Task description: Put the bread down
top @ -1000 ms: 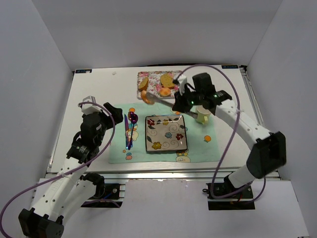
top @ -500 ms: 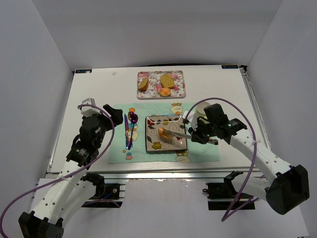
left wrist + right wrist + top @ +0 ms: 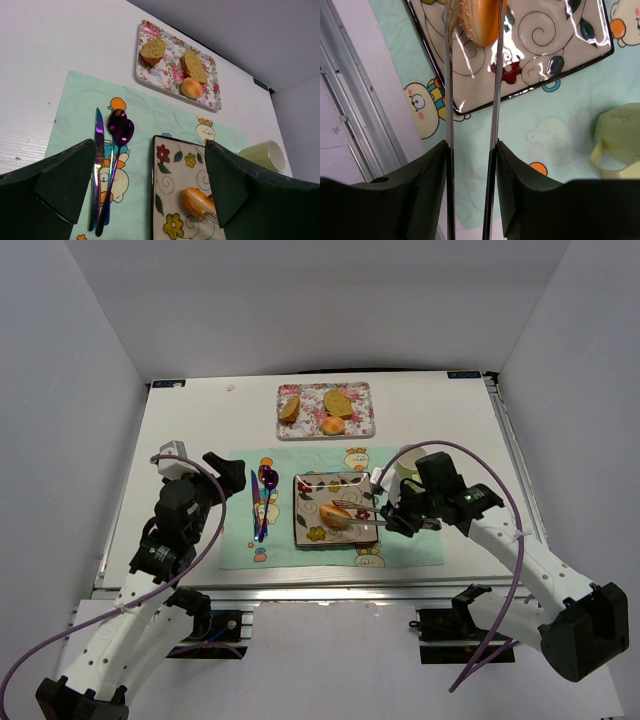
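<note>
Right pincer (image 3: 470, 150) is clenched on a pair of thin metal tongs (image 3: 449, 100), its black fingers pressing on the outside of the two arms. The arms run straight out ahead of it with a narrow gap between them. At their far tips sits the bread (image 3: 481, 22), lying on the patterned square plate (image 3: 540, 40), one arm along each flank. I cannot tell whether the tips pinch it or only touch. A pale green mug (image 3: 620, 135) stands close beside this pincer, on the mint placemat (image 3: 240, 540). Left pincer (image 3: 150, 150) is released, fingers spread wide with nothing between them. Ahead of it and below lie a knife (image 3: 97, 165) and spoon (image 3: 121, 131). Well beyond its tips is the floral tray (image 3: 172, 75).
</note>
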Controlling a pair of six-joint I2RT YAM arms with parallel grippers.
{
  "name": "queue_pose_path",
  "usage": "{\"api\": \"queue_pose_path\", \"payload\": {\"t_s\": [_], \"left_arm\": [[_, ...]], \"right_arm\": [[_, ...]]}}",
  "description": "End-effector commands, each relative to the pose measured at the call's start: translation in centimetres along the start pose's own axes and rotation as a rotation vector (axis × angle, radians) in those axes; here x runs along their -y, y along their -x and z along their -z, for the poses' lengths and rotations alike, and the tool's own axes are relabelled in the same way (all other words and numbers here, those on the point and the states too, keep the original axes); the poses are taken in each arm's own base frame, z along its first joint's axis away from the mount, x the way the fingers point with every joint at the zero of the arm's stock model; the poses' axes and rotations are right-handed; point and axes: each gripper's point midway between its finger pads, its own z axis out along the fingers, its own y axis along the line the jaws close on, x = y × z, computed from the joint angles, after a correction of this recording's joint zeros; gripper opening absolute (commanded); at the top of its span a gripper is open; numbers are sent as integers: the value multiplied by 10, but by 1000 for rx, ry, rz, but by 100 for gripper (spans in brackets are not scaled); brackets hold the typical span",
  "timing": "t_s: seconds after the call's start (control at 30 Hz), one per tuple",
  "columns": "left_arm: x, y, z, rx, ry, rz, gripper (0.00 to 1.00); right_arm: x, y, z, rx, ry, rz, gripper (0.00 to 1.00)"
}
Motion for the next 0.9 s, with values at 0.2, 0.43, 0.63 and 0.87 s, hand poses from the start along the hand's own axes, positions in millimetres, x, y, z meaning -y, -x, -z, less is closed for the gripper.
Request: {"api": "queue_pose_path", "payload": {"t_s": [0.2, 0.43, 0.63, 0.87], "left_arm": [[-1, -4, -2, -15, 0, 3, 98], [3, -2, -3, -12, -12, 4, 98], [7, -7, -9, -27, -29, 11, 96], [10, -8, -15, -23, -44, 15, 97]], "right_arm": [[3, 65, 31, 207, -10, 31, 47], [70, 98, 62, 329, -172, -207, 0], [193, 52, 116, 378, -538, -597, 0], [241, -93, 92, 119, -880, -806, 0]]}}
